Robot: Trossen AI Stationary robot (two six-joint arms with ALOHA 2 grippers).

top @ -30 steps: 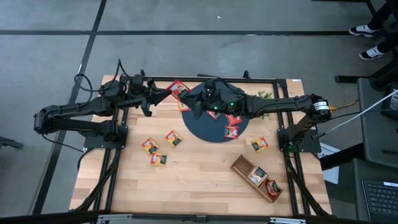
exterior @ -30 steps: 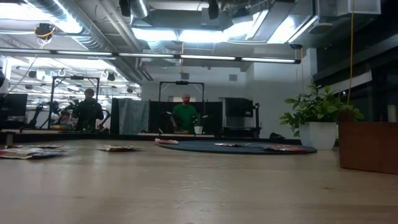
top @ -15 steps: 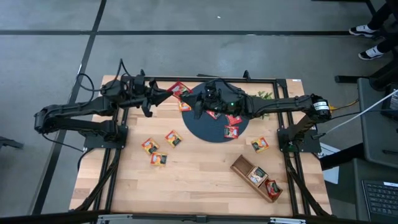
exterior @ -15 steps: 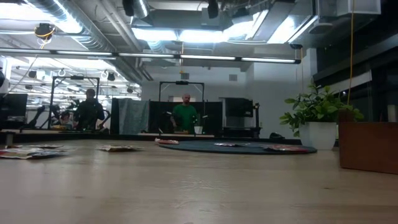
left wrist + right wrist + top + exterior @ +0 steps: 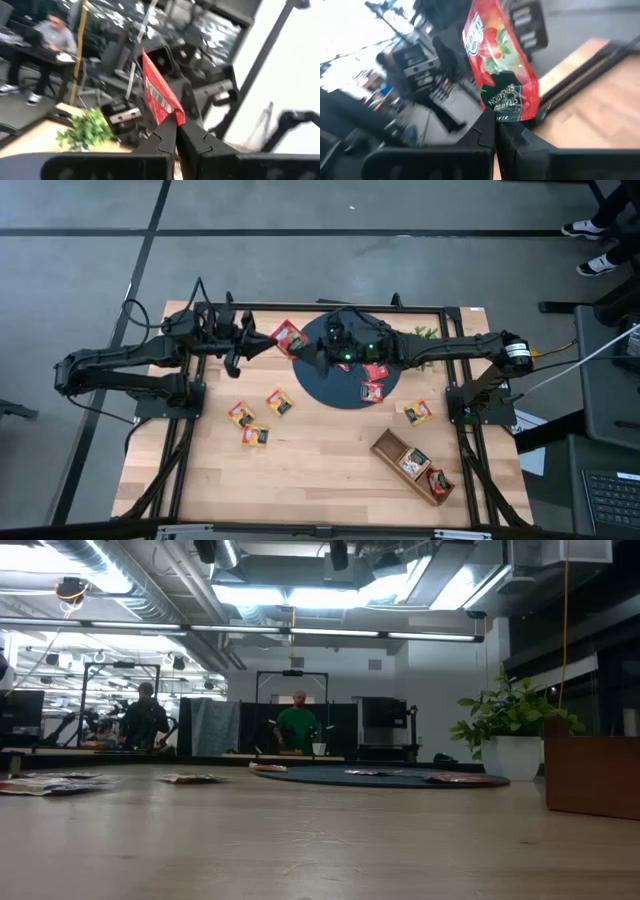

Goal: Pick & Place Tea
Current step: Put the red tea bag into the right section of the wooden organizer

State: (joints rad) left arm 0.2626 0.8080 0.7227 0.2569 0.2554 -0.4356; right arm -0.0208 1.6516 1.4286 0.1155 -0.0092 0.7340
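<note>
A red tea packet [image 5: 290,337] printed with strawberries hangs in the air above the far left rim of the round black mat [image 5: 345,385]. It spans the gap between my two grippers. My left gripper [image 5: 266,340] reaches in from the table's left and is shut on it. My right gripper [image 5: 318,352] reaches in from the right and is shut on it too. The left wrist view shows the packet [image 5: 157,90] nearly edge-on. Its printed face [image 5: 500,65] shows in the upper middle of the right wrist view. Both grippers are above the low view's frame. My left gripper [image 5: 176,122] pinches one corner of the packet [image 5: 176,114] between its two fingers, coming level from the table's left. The packet stands out beyond the fingertips toward my right arm, clear of the table. My right gripper [image 5: 496,120] pinches the packet's dark-green printed edge [image 5: 506,116] between its two fingers, coming level from the table's right. The rest of the packet stands out beyond the fingertips, lifted clear of the mat.
Red packets [image 5: 372,391] lie on the mat. Three more [image 5: 255,420] lie on the wood at the left, one [image 5: 417,412] at the right. A wooden tray [image 5: 410,465] with packets sits near right. A small plant [image 5: 425,335] stands far right. People stand in the room behind.
My left gripper has carried the red packet a little toward the table's near edge, up to my right gripper. The packet has turned, so more of its face shows from above.
</note>
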